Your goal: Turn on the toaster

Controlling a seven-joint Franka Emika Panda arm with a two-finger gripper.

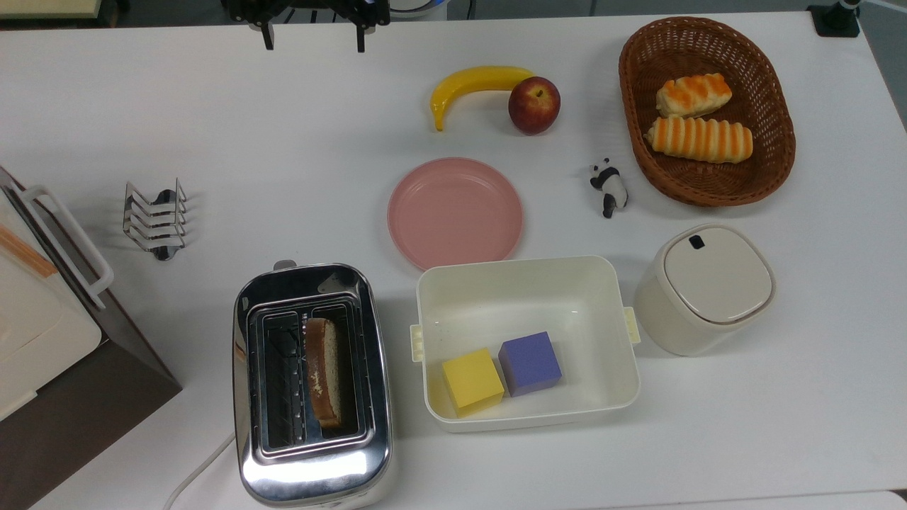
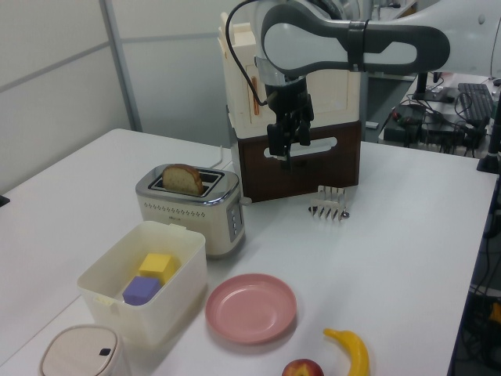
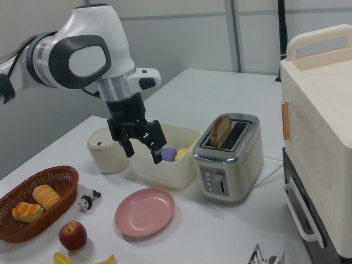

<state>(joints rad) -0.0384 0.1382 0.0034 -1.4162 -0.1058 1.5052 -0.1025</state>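
We see the chrome toaster [image 1: 312, 386] at about seven o'clock on the white tabletop [image 1: 212, 127] in the top view, a bread slice [image 1: 322, 382] in one slot, while our claw [image 3: 144, 149] hangs in the air, fingers apart, gripping nothing.

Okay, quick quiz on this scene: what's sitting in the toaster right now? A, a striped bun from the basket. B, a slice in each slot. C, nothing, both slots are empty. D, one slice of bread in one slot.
D: the toaster holds a single slice of bread standing in one slot, while the other slot beside it shows only its dark wire guides.
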